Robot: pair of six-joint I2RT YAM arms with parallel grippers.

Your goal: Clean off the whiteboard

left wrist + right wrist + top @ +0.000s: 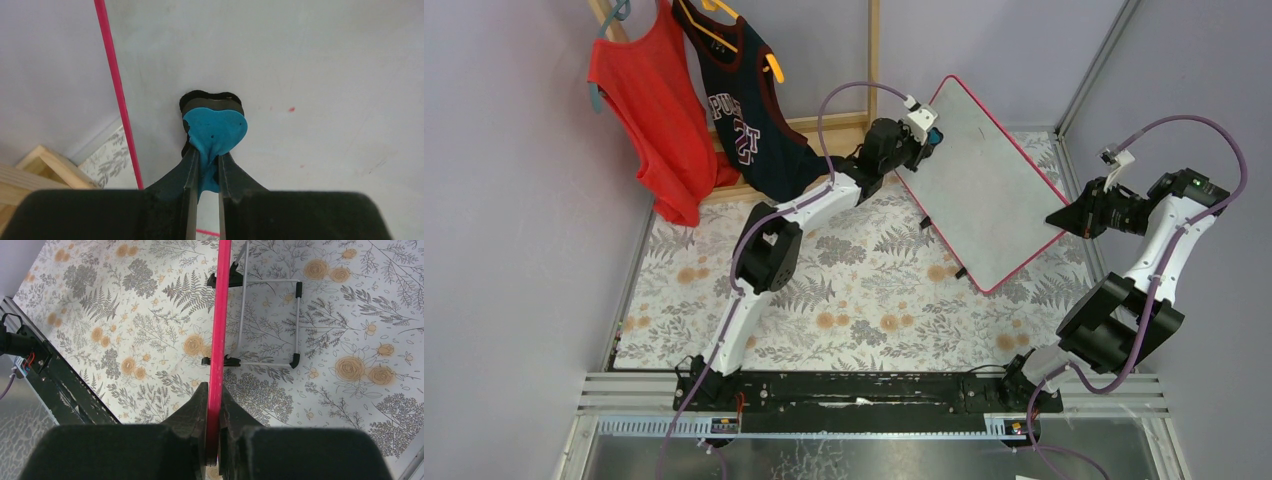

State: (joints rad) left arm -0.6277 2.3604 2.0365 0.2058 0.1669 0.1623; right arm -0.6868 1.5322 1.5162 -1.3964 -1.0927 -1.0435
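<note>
Whiteboard (984, 190), faint red specks (291, 108), blue eraser (215, 130), jersey (744, 120) lettering perhaps "PU"

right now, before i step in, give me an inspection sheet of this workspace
Surface: floral table cover, lying flat.
Job's things: whiteboard raised and tilted, mostly white, a few red specks on it; blue eraser pressed against it.
Clutter: white wire stand beside the board's edge.
Grippers: left gripper shut on the eraser; right gripper shut on the board's pink-red frame.
Cables: purple cables loop over both arms.
Surroundings: red shirt and navy jersey on hangers, wooden frame behind.
</note>
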